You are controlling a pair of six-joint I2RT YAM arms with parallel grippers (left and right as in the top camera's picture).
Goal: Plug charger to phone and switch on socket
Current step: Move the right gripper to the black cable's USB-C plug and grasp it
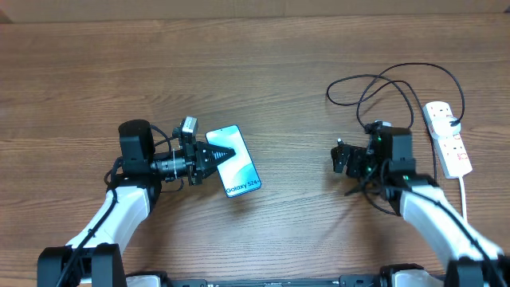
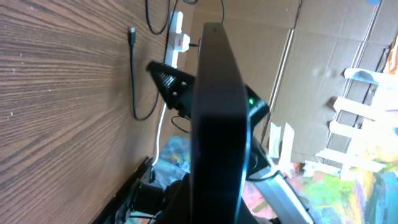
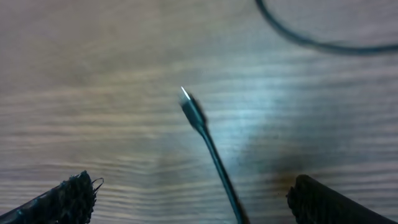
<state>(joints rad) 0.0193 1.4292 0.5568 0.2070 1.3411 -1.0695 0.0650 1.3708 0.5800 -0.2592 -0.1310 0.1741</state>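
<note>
Left gripper (image 1: 217,154): pressed together on the phone (image 1: 237,162), pinching its left edge, screen lit and facing up.
Phone: left of centre in the overhead view, "Galaxy" text at its lower end.
Right gripper (image 1: 343,159): spread wide, hanging low over the surface (image 1: 96,64), right of centre.
Charger (image 3: 214,163): its tip (image 3: 191,109) lies on the wood between the open fingers, untouched; loose loops trail to the upper right.
Socket (image 1: 447,138): far right edge, well apart from the phone.
</note>
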